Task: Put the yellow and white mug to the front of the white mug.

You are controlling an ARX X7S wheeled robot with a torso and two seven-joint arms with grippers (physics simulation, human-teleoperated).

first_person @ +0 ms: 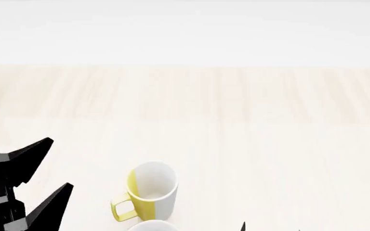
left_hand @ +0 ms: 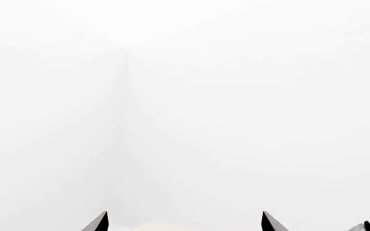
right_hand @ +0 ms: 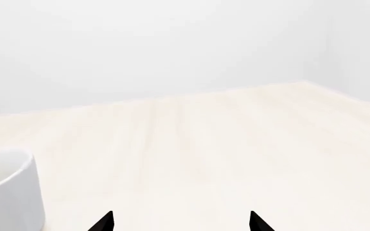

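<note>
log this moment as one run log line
left tool: open, empty | right tool: open, empty | yellow and white mug: upright on table, untouched | white mug: only partly visible

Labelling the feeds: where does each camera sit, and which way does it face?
Head view: from the robot's head, down over the table at the yellow and white mug; the left hand, open, shows.
Left wrist view: near the left hand, facing blank white; two fingertips show.
Right wrist view: near the right hand, low across the table at a white mug; fingertips apart.
Shared: head and right wrist views both show the table.
</note>
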